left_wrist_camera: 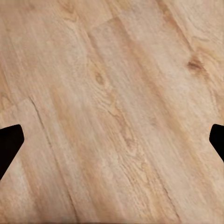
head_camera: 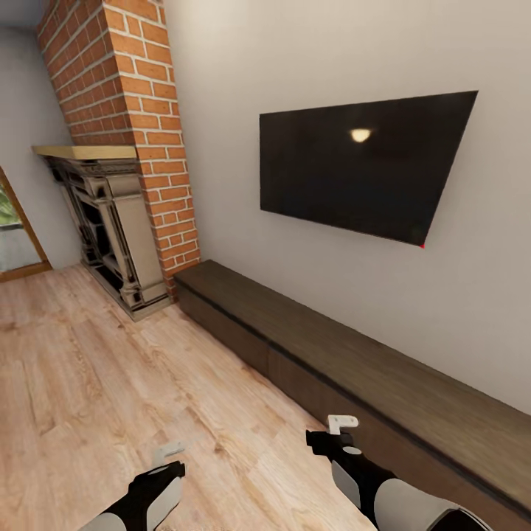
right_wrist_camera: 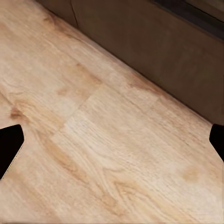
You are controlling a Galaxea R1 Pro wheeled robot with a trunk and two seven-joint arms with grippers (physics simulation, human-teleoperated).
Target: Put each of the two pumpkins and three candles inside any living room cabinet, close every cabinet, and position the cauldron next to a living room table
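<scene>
Facing the living-room wall, the robot stands over a light wood floor (head_camera: 110, 383) with the cabinet (head_camera: 354, 354) running along the wall's foot beneath a black TV (head_camera: 365, 166). Every drawer front visible on the cabinet sits flush and shut, its flat dark-brown top bare. A brick chimney (head_camera: 125, 96) and dark fireplace (head_camera: 110, 228) rise just beyond the cabinet's far end. The left gripper (head_camera: 169, 451) hangs over bare floor well out from the cabinet; the right gripper (head_camera: 341, 426) hovers near the cabinet's front face. In both wrist views the dark fingertips (left_wrist_camera: 9, 144) sit at the frame's opposite edges with only floorboards between them, so both grippers appear spread wide and carry nothing; the right wrist view also catches the cabinet front (right_wrist_camera: 154, 51) and a seam between two panels. The cabinet is likely stiff and heavy, its drawers sliding rather than swinging. No handle is visible on the smooth fronts, so a hold would probably have to come at the dark groove under the top edge, where the fingers could hook and pull straight out. That lip looks shallow, and slipping off it seems the main risk.
</scene>
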